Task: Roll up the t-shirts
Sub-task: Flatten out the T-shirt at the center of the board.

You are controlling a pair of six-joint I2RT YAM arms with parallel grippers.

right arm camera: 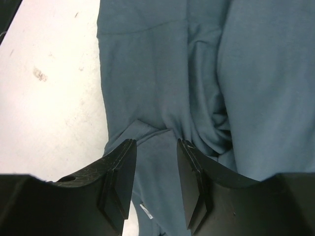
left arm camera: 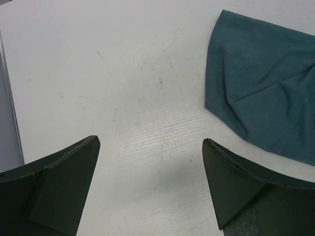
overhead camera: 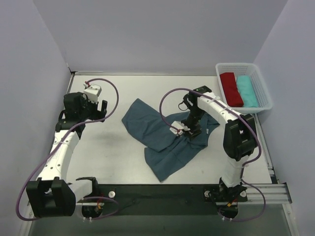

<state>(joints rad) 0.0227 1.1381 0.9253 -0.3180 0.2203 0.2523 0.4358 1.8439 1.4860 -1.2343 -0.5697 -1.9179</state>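
Observation:
A slate-blue t-shirt lies crumpled in the middle of the table. My right gripper hovers low over its right part. In the right wrist view the jaws stand partly apart above a raised fold of the shirt, and a small white label shows below. My left gripper hovers at the table's left, wide open and empty, with a shirt edge to its right. A red t-shirt and a turquoise one lie rolled in the basket.
A white plastic basket stands at the back right corner. Grey walls close in the table at the left, back and right. The arm bases sit on a black rail at the near edge.

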